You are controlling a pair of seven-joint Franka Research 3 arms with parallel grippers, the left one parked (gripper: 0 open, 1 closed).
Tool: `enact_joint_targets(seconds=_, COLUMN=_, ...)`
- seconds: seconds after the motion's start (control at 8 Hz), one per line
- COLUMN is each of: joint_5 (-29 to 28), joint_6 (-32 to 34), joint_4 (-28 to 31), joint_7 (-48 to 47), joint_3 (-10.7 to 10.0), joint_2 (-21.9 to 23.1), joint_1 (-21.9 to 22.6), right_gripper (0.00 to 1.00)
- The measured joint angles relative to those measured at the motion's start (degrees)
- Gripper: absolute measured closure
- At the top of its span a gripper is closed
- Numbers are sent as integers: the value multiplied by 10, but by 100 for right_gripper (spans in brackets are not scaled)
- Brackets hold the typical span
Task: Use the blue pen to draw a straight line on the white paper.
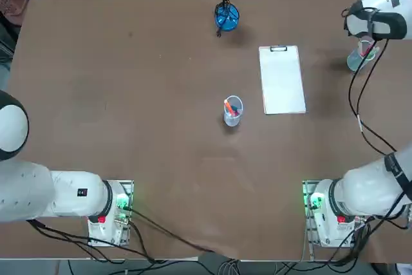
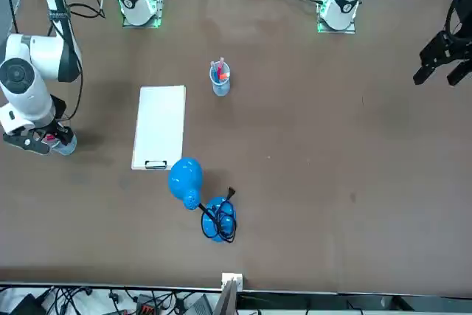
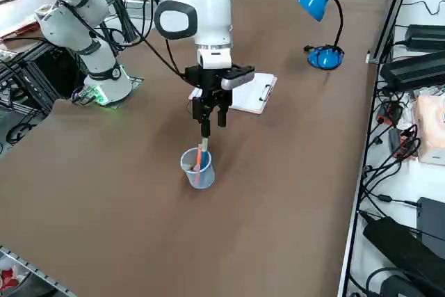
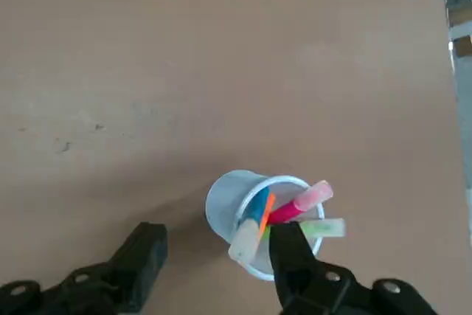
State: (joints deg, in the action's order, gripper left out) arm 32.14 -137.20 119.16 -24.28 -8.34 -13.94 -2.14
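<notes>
My brown table (image 1: pixel 129 127) carries a clipboard with the white paper (image 1: pixel 282 80) at two o'clock, a pen cup (image 1: pixel 232 111) near centre, a blue desk lamp (image 1: pixel 226 17) at twelve, and another cup (image 1: pixel 357 60) far right.

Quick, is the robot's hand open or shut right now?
Right gripper: jaws open, holding nothing, just above the cup.

Right hand (image 3: pixel 212 122) points down, fingers apparently spread apart.
</notes>
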Motion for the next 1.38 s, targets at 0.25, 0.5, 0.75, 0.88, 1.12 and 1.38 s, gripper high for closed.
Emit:
enact_joint_targets(seconds=0.25, joint_5=0, joint_6=-1, joint_4=4, joint_7=-6, joint_3=0, joint_2=-3, joint_1=-4, right_gripper=24)
enact_joint_targets(seconds=0.5, joint_5=2, joint_6=-18, joint_4=15, joint_7=-6, joint_3=0, joint_2=-6, joint_1=-13, right_gripper=26)
enact_joint_targets(seconds=0.75, joint_5=17, joint_6=-32, joint_4=25, joint_7=-6, joint_3=0, joint_2=-8, joint_1=-23, right_gripper=28)
enact_joint_targets(seconds=0.88, joint_5=19, joint_6=-34, joint_4=26, joint_7=-6, joint_3=0, joint_2=-8, joint_1=-27, right_gripper=29)
enact_joint_targets(seconds=1.12, joint_5=20, joint_6=-35, joint_4=28, joint_7=-6, joint_3=0, joint_2=-9, joint_1=-34, right_gripper=32)
enact_joint_targets(seconds=1.38, joint_5=20, joint_6=-53, joint_4=39, joint_7=-11, joint_3=0, joint_2=-9, joint_1=-37, right_gripper=34)
